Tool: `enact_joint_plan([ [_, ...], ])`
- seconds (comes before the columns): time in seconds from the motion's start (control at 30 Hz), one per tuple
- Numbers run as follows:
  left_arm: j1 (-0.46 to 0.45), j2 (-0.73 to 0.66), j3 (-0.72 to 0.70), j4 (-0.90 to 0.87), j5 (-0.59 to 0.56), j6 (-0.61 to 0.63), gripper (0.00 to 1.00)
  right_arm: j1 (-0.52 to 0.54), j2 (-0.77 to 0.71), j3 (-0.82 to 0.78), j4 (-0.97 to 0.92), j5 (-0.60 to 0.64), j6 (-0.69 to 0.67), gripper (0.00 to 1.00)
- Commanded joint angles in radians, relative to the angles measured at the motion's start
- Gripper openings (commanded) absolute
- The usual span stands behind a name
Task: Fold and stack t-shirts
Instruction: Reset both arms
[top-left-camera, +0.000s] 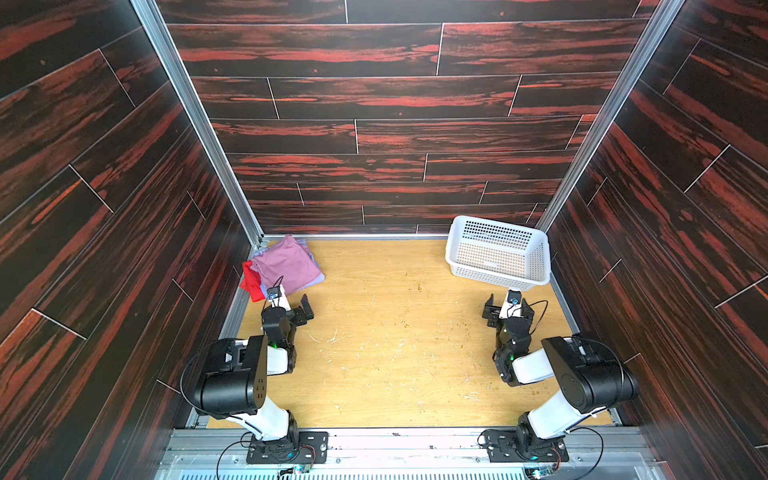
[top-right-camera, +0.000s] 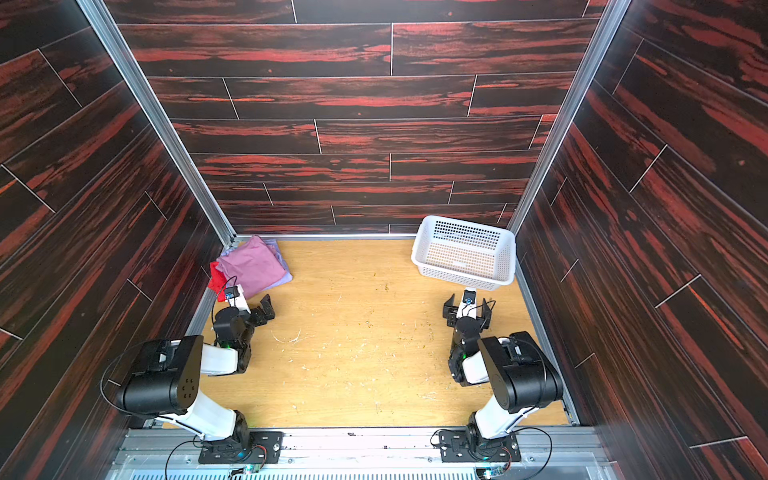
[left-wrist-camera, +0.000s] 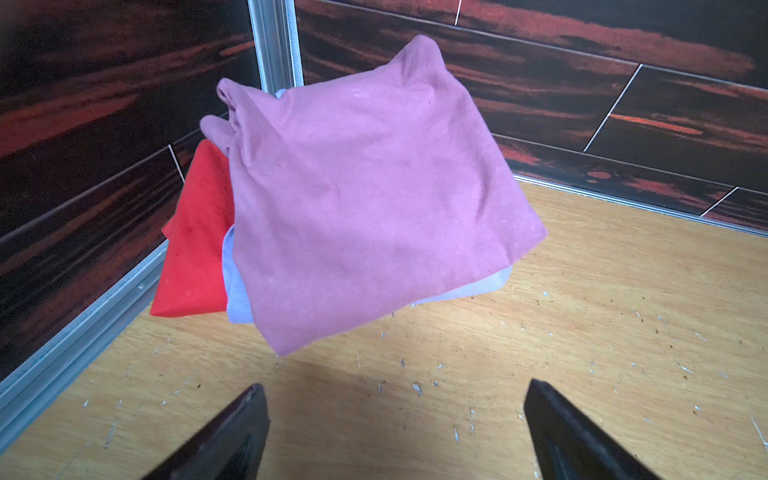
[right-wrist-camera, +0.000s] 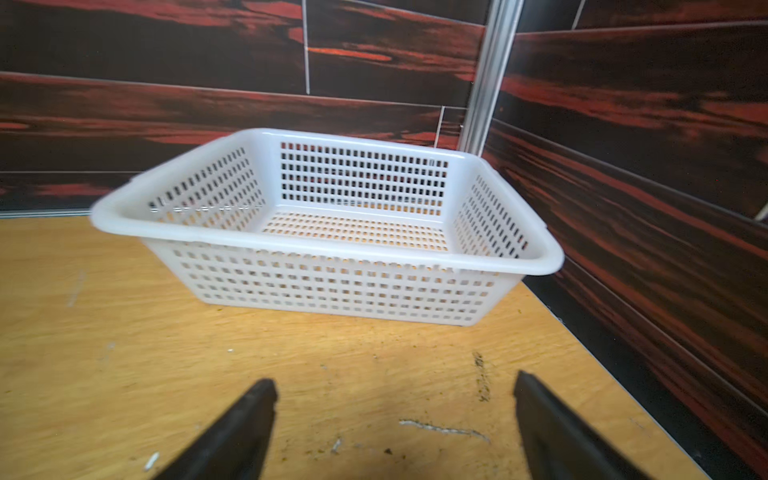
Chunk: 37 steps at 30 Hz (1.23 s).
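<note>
Left jaws: we see them spread wide and empty in the left wrist view. They are poised low over the bare wooden tabletop (left-wrist-camera: 623, 332), just short of the shirt pile, and touch no cloth.
Right jaws: these too stand wide apart with nothing between them. They face the white perforated plastic basket (right-wrist-camera: 332, 291) across a strip of bare wood, clear of it.
Pile: three folded t-shirts sit in the far corner on the side of the left arm (top-left-camera: 232, 378), as both top views show.
Top layer: soft pink-mauve cotton t-shirt (left-wrist-camera: 365, 199), folded to a rough rectangle. No lettering shows on its upper face, and a bunched bit of cloth pokes out at the far end.
Middle layer: pale lavender t-shirt (left-wrist-camera: 239, 291), with only its edges peeping from beneath the pink-mauve one.
Lowest layer, as it appears to us: bright red t-shirt (left-wrist-camera: 193, 241), sticking out to one side, so the stack is not square.
Basket: empty and upright in the opposite far corner, well apart from the pile.
Loose shirts: we find none on the tabletop or in the basket.
Done, in our judgement: the folding and stacking of all three visible shirts.
Left, in our judgement: little or nothing. At most the red shirt could be squared under the others and the bunched end tucked in.
Doubt: we cannot tell how neat the hidden lower folds are.
</note>
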Motion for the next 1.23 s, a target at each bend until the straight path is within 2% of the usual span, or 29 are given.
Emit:
enact_joint_plan([
  [0.0, -0.003, -0.004, 0.013, -0.004, -0.004, 0.011, 1.00, -0.002, 0.009, 0.004, 0.048, 0.040, 0.016, 0.98],
  [0.03, -0.003, -0.005, 0.009, 0.005, -0.005, 0.011, 1.00, -0.002, 0.014, 0.010, 0.045, 0.100, 0.038, 0.98],
  [0.3, -0.005, -0.005, 0.018, -0.013, 0.027, 0.022, 1.00, -0.001, 0.010, 0.009, 0.038, 0.098, 0.038, 0.98],
  [1.2, -0.005, -0.005, 0.019, -0.016, 0.027, 0.022, 1.00, -0.003, 0.010, 0.012, 0.036, 0.098, 0.038, 0.98],
])
